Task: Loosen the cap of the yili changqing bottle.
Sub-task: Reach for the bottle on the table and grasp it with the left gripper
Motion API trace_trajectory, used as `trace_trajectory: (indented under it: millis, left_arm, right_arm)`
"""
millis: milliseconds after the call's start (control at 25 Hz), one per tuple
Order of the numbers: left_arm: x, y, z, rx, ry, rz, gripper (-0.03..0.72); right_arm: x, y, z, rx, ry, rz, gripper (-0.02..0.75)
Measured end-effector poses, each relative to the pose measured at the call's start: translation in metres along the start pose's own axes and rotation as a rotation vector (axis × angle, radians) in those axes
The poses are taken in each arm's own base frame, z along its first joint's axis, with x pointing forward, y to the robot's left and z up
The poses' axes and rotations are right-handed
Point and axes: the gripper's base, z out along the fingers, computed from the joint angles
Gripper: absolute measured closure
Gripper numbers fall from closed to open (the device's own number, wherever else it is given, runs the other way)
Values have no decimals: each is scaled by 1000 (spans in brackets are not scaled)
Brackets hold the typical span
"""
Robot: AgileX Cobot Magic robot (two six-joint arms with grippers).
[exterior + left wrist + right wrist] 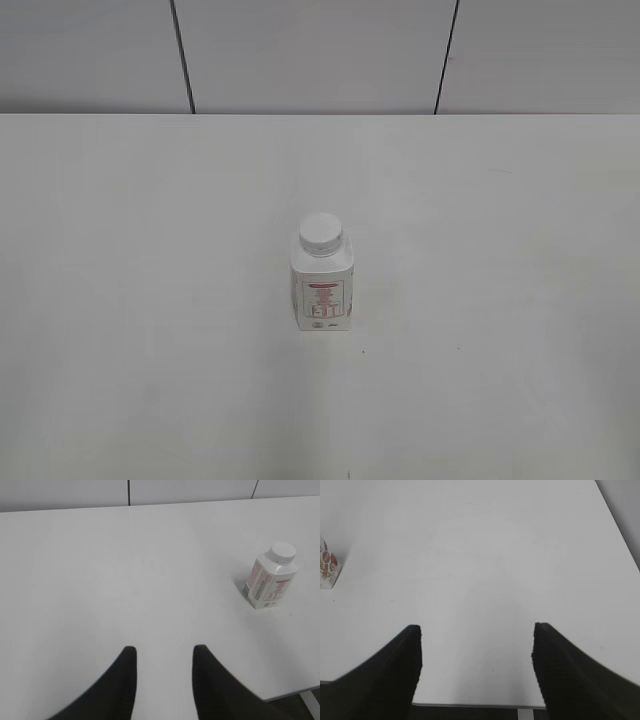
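Standing upright near the middle of the white bench (150, 300), the yili changqing bottle (322, 295) shows its red-printed label panel toward the exterior camera, with the cap (321, 233) seated on its neck, flat top up and ribbed rim visible. Neither arm appears in the exterior view, and nothing touches the bottle there. In the left wrist view the left end effector (164, 652) hangs over bare bench at the bottom of the frame, its two dark fingers (125, 680) spread with a clear strip of bench showing between them and nothing held; the bottle (270, 582) sits at about 2 o'clock from it, well apart, leaning in the picture because of the camera's slant, the cap (282, 552) at its upper end. In the right wrist view the right end effector (477, 627) is spread wider, its dark fingers (395, 675) far apart at the lower corners of the frame with only bench between them and nothing gripped; just a sliver of the bottle's lower corner (327, 570) shows at the left edge, at roughly 10 o'clock from the fingertips and well apart from them. The near edge of the bench runs under both end effectors in the wrist views.
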Motion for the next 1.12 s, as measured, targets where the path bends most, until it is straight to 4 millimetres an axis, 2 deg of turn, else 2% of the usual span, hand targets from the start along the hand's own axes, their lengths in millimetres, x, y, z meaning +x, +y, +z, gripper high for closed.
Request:
trace_trajectory:
  millis: [1120]
  left_arm:
    - [0,0,0,0,0,0,445]
  right_arm:
    - [0,0,0,0,0,0,192]
